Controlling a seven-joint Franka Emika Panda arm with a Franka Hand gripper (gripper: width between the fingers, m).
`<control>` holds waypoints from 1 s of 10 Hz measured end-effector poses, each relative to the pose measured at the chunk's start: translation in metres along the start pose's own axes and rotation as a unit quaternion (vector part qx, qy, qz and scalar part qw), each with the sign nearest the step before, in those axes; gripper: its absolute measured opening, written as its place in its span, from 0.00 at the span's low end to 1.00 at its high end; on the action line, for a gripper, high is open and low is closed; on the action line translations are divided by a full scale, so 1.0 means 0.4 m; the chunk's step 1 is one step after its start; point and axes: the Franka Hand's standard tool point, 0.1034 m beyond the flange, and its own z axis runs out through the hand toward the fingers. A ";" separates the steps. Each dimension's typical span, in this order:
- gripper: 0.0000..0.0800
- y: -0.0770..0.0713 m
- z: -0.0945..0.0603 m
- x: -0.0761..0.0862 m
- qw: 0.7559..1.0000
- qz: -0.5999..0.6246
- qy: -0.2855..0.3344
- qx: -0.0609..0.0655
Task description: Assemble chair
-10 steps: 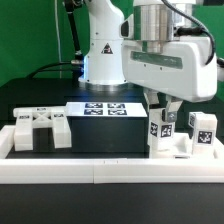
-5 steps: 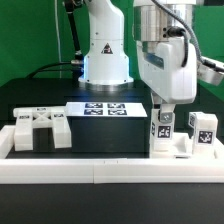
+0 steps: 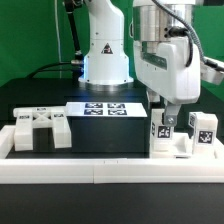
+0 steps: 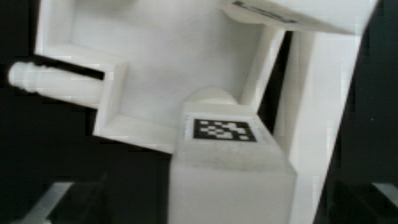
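**Arm swings round above the right-hand parts**

Since a second ago the arm [image 3: 165, 60] has turned, and the hand [image 3: 168, 116] now sits low on the upright tagged part [image 3: 165, 137] at the exterior view's right. Its fingers are spread. This is probably a release or regrasp. The seat block [image 3: 38, 128] lies well apart across the worktop [image 3: 110, 145].

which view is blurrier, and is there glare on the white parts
Wrist view: softer, the close chair part fills the frame, its tag smeared, whites greyish, not blown out. Exterior view: sharper, evenly lit, marker board patterns readable, border rail bright but not glaring.
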 end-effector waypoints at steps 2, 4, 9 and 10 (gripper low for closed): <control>0.81 -0.002 0.001 -0.008 0.992 -0.125 0.008 -0.001; 0.81 -0.002 0.002 -0.013 0.975 -0.220 0.011 -0.002; 0.81 -0.002 0.002 -0.001 0.914 -0.406 0.016 -0.007; 0.81 -0.002 0.003 0.000 0.898 -0.439 0.017 -0.008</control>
